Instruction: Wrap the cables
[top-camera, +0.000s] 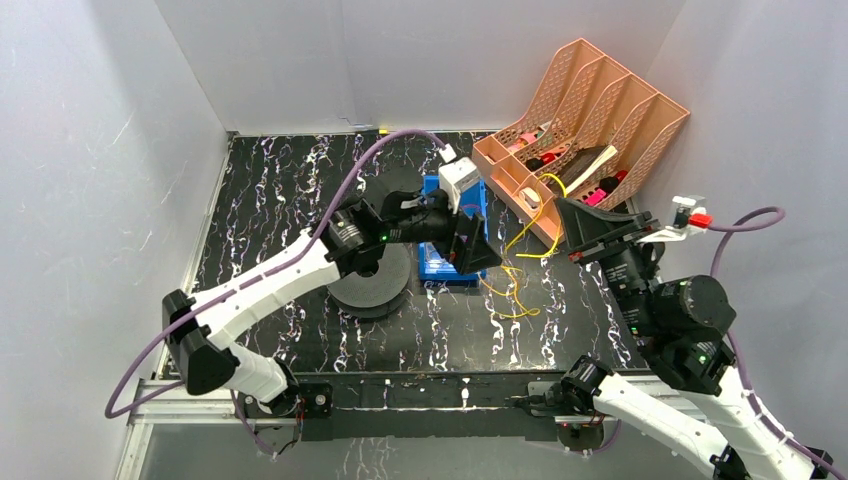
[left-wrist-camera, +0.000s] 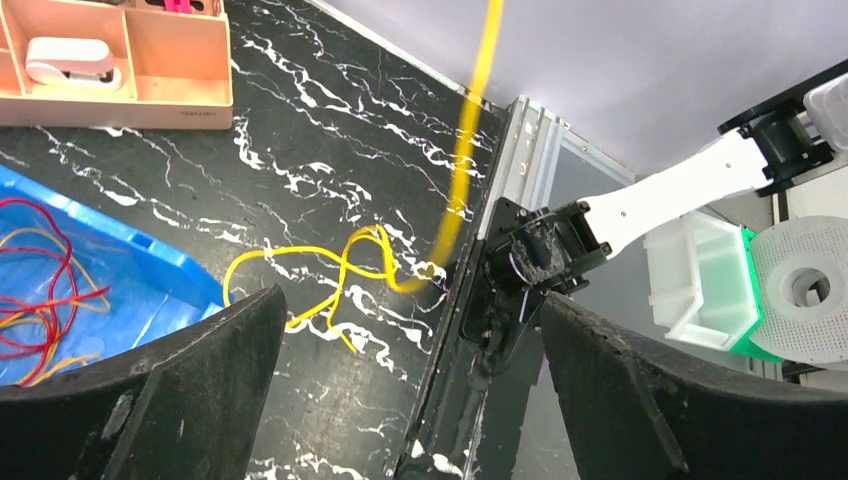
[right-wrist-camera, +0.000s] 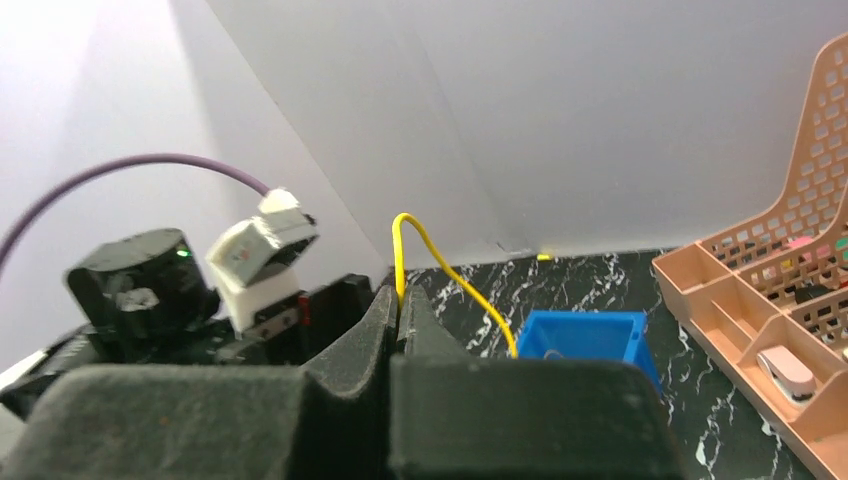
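Pinching the yellow cable (right-wrist-camera: 399, 255), your right tool (right-wrist-camera: 398, 305) anchors it. Your left tool (left-wrist-camera: 410, 335), spread by the blue tray (left-wrist-camera: 150, 252), should grab slack.

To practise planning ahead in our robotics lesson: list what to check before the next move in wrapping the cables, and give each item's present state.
1. Right gripper shut on the yellow cable: ok, the cable rises from between its closed fingers.
2. Left gripper open and empty: ok.
3. Slack in the left wrist view: ok, loops lie on the table.
4. Slack free of knots: cannot tell, the loops cross each other.
5. Red cables inside the blue bin: ok.
6. Yellow cable clear of the pink desk organizer: cannot tell from the top view.
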